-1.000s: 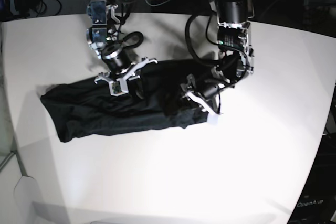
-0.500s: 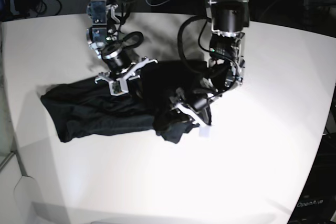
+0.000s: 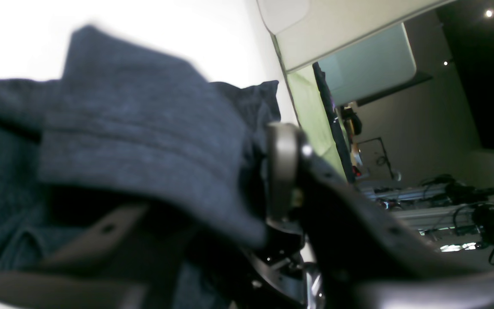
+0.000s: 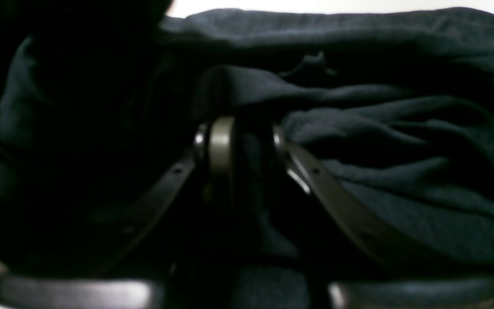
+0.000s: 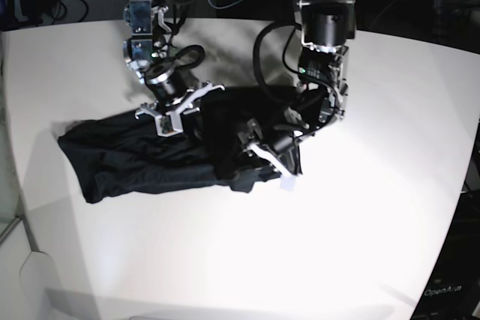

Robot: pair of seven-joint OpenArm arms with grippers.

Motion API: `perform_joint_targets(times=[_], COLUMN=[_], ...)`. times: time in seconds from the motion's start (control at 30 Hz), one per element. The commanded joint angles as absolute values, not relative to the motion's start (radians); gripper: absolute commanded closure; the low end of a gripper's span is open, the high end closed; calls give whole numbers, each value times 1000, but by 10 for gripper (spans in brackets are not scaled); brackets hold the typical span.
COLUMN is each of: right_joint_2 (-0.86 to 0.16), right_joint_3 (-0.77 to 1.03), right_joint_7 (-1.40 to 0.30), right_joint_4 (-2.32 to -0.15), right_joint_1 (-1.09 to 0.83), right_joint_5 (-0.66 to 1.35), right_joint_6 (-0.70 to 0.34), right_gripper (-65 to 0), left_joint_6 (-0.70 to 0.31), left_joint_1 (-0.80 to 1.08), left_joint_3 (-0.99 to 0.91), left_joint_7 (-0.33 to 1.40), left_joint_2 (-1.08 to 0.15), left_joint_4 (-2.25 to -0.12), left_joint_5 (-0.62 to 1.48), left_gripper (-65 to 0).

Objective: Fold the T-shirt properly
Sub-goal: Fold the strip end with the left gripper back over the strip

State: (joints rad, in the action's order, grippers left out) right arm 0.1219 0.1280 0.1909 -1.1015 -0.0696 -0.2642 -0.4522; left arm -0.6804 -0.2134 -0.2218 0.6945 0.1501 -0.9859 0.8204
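Since a second ago the left gripper has moved slightly leftward with a fold of the T-shirt, and the garment now lies bunched at its middle on the white desk. That arm bends down from the far edge, wrist turned toward the cloth; its fingers stand apart with a fold of fabric draped over one, and I cannot tell whether they grip it. Unmoved, the right gripper reaches down at the shirt's back edge, its narrow jaws pinching a ridge of fabric between them in the wrist view.
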Motion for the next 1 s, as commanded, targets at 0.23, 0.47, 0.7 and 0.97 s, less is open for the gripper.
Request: perform_joint_targets(times=[0.23,0.47,0.7,0.97], right_joint_2=[111,110,113,113], right_joint_3=[137,137,180,182], right_joint_7=[-136,-136,-136,-136], right_joint_4=[-1053,-1053,-1053,-1053], right_joint_1=[-125,-122,-117,-120], right_joint_5=[-372,-372,-371,-371], right_joint_6=[-446,-446,-446,-446], right_gripper=[-132,-132,-132,-132], left_joint_6=[-698,-698,-698,-698], left_joint_1=[-231,-217,-162,-88], left_joint_3=[-216,-216,-225,-226], left_joint_7=[680,746,817,776], left_joint_2=[157,157,114,13], left_joint_4=[-1009,-1078,-1179,-1184], left_joint_5=[842,846,955,1096], left_gripper=[-242,-242,-242,-240])
